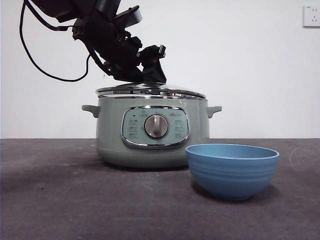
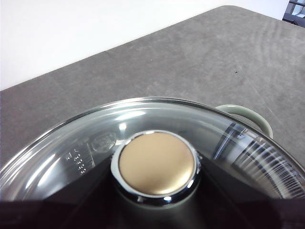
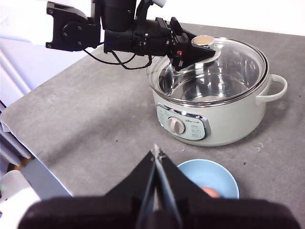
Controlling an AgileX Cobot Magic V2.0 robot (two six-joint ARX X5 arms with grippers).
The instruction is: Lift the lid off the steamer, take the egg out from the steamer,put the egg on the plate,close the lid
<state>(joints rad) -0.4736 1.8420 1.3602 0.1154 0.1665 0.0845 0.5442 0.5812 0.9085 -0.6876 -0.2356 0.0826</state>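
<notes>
The glass lid (image 1: 150,91) with its chrome rim lies on the pale green steamer (image 1: 152,132), slightly tilted. My left gripper (image 1: 151,75) comes in from the upper left and is shut on the lid's knob (image 2: 157,162), with a dark jaw on each side of it. The right wrist view shows the same grip (image 3: 193,50). The blue bowl, the plate (image 1: 232,170), stands in front of the steamer to the right. An egg (image 3: 210,192) lies in the plate (image 3: 224,179), partly hidden by my right gripper (image 3: 155,149), which is shut and empty above the plate's near side.
The steamer's side handles (image 1: 214,110) stick out left and right. The dark grey table (image 1: 60,200) ends at an edge on the left in the right wrist view (image 3: 28,143). A cable (image 1: 30,55) hangs from the left arm.
</notes>
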